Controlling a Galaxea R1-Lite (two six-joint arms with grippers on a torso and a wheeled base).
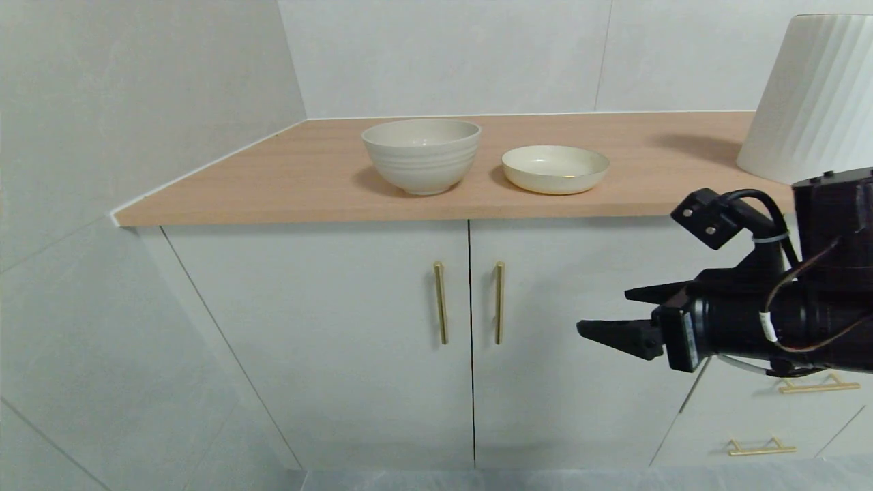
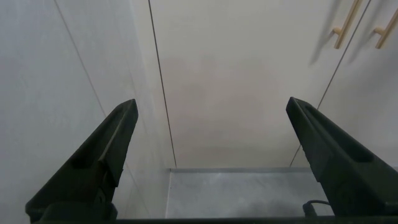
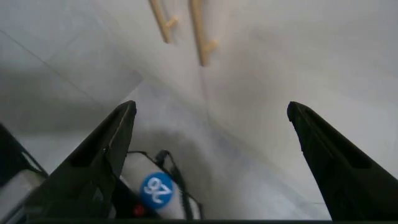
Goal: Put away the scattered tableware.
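Before the pale cabinet front, low near the floor, the L end effector is seen w/ fingers spread wide apart, nothing held between them. On the wooden surface above, a ribbed off-white bowl is set upright approx. at 12 o'clock in the head view. A shallow cream dish is placed at its 3 o'clock, near but not touching. Two gold bar handles are mounted vert. on the doors at 6 o'clock of the bowl, one each side of the door seam. The R end effector is held at 4 o'clock of the handles, in front of the cabinet, jaws apart & empty, tips pointed toward 9 o'clock. A white pleated lampshade is seen on the surface at 2 o'clock, well apart from the dish.
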